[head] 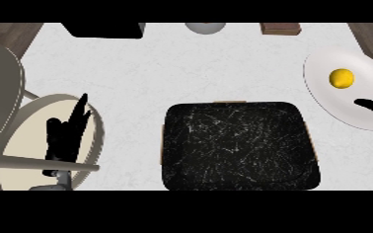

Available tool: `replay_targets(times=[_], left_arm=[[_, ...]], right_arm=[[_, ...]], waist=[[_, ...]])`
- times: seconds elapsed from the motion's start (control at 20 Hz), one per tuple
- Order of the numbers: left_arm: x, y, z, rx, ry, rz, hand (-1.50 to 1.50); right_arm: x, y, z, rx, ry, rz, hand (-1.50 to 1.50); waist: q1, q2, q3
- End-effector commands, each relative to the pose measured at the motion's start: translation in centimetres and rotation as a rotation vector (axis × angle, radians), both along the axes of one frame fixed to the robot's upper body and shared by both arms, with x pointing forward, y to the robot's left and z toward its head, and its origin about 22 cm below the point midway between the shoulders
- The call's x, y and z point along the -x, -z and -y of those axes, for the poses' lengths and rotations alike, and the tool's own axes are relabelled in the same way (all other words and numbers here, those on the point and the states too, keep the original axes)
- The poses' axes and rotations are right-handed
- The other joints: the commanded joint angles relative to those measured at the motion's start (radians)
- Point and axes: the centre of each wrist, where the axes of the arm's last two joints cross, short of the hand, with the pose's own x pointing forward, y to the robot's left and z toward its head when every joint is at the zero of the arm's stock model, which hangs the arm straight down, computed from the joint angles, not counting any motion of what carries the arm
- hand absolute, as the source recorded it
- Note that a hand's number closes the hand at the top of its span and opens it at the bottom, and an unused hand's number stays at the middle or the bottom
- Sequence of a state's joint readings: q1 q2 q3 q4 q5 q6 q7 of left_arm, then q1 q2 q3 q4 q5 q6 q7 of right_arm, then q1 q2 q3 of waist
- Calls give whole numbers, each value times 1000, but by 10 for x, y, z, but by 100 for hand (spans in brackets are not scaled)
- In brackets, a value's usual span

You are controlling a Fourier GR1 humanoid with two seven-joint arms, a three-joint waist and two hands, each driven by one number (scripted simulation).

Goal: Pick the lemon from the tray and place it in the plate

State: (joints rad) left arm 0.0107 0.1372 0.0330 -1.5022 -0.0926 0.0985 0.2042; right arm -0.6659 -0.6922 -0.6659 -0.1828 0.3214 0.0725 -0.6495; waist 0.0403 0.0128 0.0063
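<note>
The yellow lemon lies on the white plate at the counter's right edge. The black marbled tray sits in the middle front and holds nothing. Of my right hand only a straight black finger shows at the right edge, over the plate, just below the lemon and apart from it. My left hand rests open at the lower left with its fingers pointing up, holding nothing.
A beige round object with a grey rim lies under my left hand. Along the back edge stand a black box, a grey round object and a brown block.
</note>
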Motion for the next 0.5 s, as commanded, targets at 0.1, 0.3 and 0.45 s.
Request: replay_targets(times=[0.1,0.3,0.45], left_arm=[[-8,5,16,33,37,25,0],[-11,-2,21,34,43,19,0],[-9,2,28,37,57,18,0]], right_arm=[[2,-7,7,12,50,-24,-150],[21,5,16,53,64,-39,-150],[29,8,20,69,92,-46,-150]], waist=[[-8,2,-3],[-6,5,-1],[-5,6,0]])
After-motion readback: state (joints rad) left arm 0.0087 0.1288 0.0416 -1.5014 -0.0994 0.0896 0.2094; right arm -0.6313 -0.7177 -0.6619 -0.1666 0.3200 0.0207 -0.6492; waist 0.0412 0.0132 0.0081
